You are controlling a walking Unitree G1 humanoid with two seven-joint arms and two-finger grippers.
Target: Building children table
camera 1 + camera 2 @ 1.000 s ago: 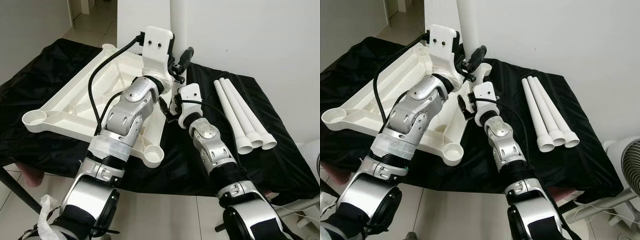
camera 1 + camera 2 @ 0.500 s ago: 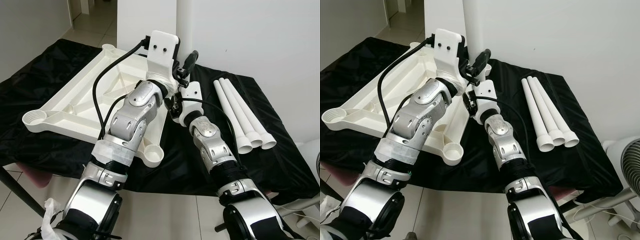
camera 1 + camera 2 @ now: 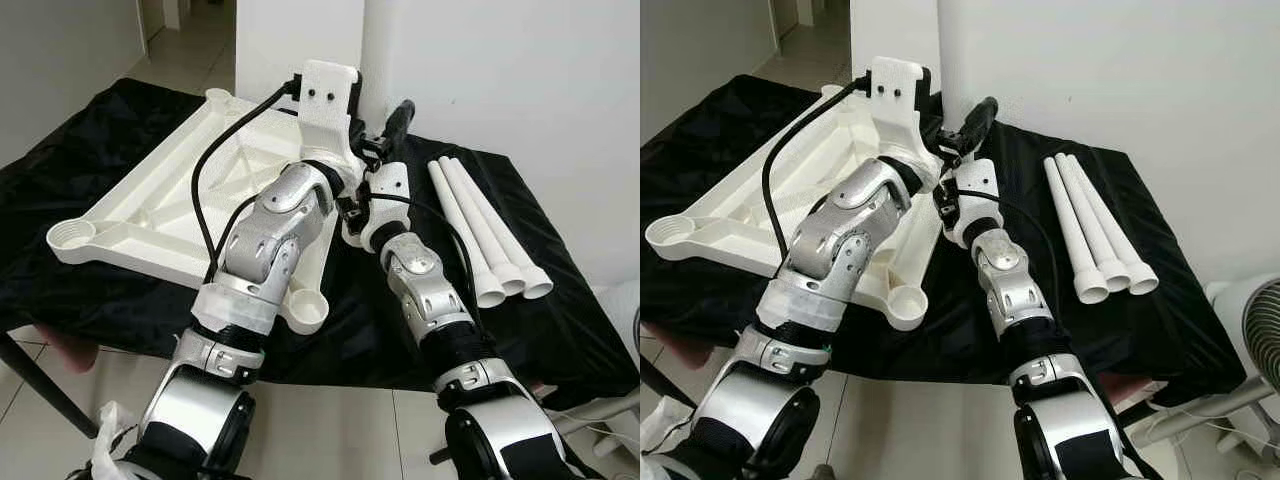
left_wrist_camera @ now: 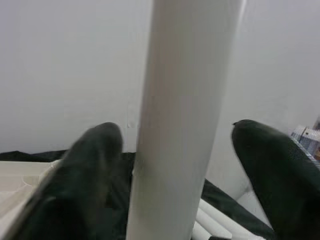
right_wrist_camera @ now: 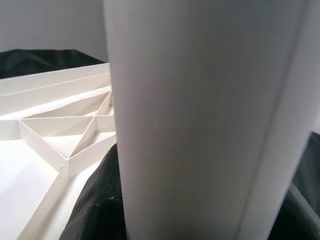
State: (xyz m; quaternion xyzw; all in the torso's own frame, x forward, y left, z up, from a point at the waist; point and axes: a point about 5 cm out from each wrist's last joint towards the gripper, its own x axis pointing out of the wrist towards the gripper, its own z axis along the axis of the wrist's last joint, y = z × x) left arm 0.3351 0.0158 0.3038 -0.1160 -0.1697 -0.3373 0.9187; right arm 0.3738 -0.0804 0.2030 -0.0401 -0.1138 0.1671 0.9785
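Leg-fitting step: the left hand, fingers spread, brackets the upright leg beside the tabletop; right hand's grip I cannot tell; next, seat the leg, then fetch 1 of 3 spare legs

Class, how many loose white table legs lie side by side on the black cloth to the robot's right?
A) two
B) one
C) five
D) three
D: three legs lie side by side on the cloth, their flared ends toward the robot.
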